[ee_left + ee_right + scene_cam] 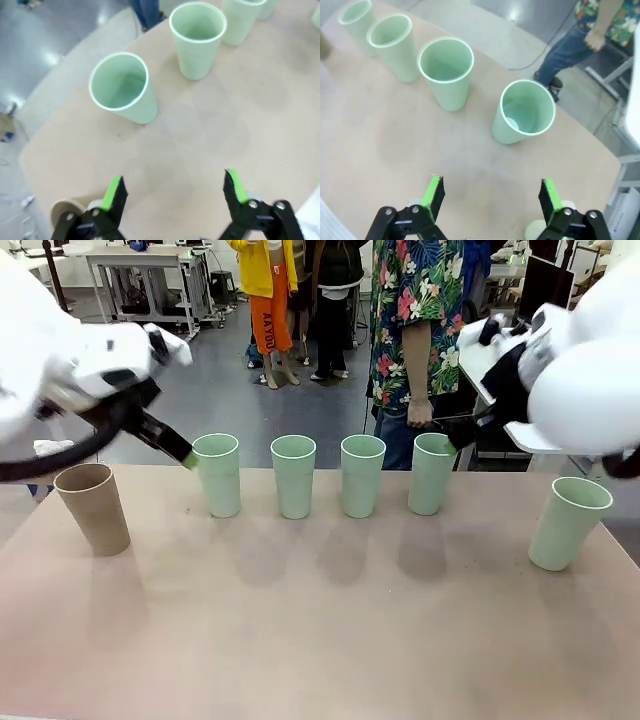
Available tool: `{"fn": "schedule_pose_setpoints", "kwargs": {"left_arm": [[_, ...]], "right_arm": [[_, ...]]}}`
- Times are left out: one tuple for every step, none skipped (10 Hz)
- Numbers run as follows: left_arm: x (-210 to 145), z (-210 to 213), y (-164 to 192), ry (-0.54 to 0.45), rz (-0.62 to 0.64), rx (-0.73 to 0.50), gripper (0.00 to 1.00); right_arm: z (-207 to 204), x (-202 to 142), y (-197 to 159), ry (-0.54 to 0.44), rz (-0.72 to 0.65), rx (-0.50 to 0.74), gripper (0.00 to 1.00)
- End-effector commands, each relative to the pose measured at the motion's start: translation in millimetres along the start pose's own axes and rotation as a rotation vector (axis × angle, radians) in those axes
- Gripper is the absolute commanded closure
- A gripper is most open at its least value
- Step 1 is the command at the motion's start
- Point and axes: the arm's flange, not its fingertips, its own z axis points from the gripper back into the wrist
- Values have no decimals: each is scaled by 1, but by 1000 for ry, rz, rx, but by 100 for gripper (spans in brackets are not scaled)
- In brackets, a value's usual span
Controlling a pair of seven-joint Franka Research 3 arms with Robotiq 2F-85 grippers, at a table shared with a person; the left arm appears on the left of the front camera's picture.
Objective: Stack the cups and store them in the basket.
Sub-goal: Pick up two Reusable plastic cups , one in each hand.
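Observation:
Four mint-green cups stand upright in a row along the table's far side (217, 475) (293, 476) (362, 475) (432, 473). A fifth mint cup (568, 523) stands apart at the right. The tan-brown cup (92, 508) stands at the left. My left gripper (185, 454) hovers beside the leftmost mint cup (122, 87), open and empty (174, 190). My right gripper (454, 438) hovers by the rightmost cup of the row (526, 112), also open and empty (492, 195). The basket is out of view.
A person in a floral shirt (415, 320) stands at the table's far edge, one hand (420, 412) hanging just behind the row. The table's near half (320, 640) is bare. A white table (480, 360) stands beyond the right corner.

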Motion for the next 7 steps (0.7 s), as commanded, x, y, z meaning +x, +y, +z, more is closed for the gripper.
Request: {"fn": "schedule_pose_setpoints", "kwargs": {"left_arm": [[0, 32, 42, -1, -86, -109, 0], [-8, 45, 62, -20, -124, -174, 0], [-17, 56, 85, -64, -152, -237, 0], [-32, 68, 111, -105, -200, -302, 0], [-51, 76, 134, -147, -247, -365, 0], [-69, 82, 156, -191, -298, -420, 0], [-86, 86, 175, -244, -328, -465, 0]], "right_arm": [[34, -1, -40, -7, 96, 119, 0], [49, -7, -62, -27, 147, 151, 0], [63, -15, -89, -53, 178, 176, 0], [76, -32, -121, -90, 221, 200, 0], [82, -47, -146, -130, 252, 235, 0], [89, -64, -168, -175, 252, 264, 0], [94, -81, -185, -224, 278, 309, 0]]}}
